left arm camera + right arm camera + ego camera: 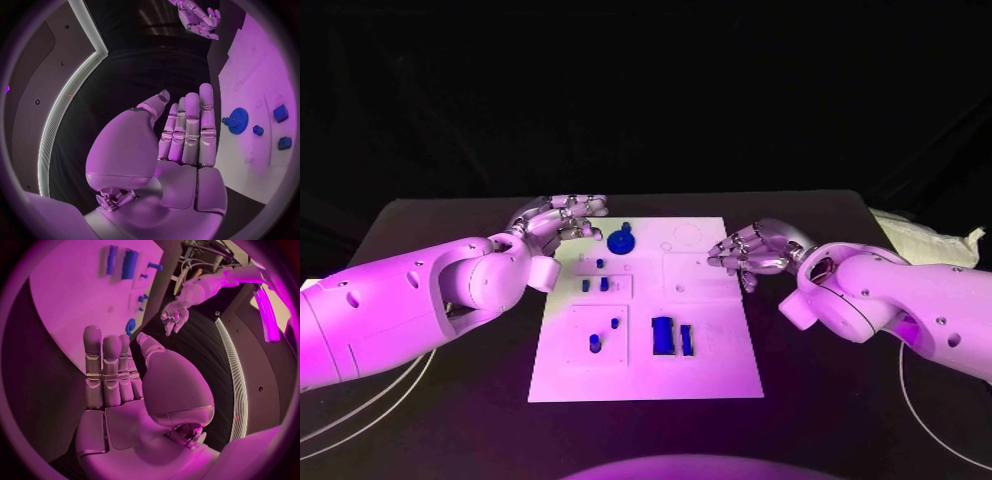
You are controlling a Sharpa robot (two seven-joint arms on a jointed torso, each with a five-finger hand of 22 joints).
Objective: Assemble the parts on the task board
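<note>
The white task board [704, 375] lies in the middle of the black table. A blue gear [622, 240] [238, 120] [130, 325] sits near its far left corner. Small blue pieces [593, 285] stand left of centre, and two long blue blocks [671, 336] [122, 262] lie nearer the front. My left hand [557, 221] [184, 132] hovers at the board's far left edge beside the gear, fingers straight and together, holding nothing. My right hand [754, 250] [115, 372] hangs over the board's right edge, palm bare, holding nothing.
Black table surface [430, 420] surrounds the board on all sides. A pale crumpled cloth [927, 240] lies at the table's far right edge. Thin cables [343, 415] run across the table near both arms.
</note>
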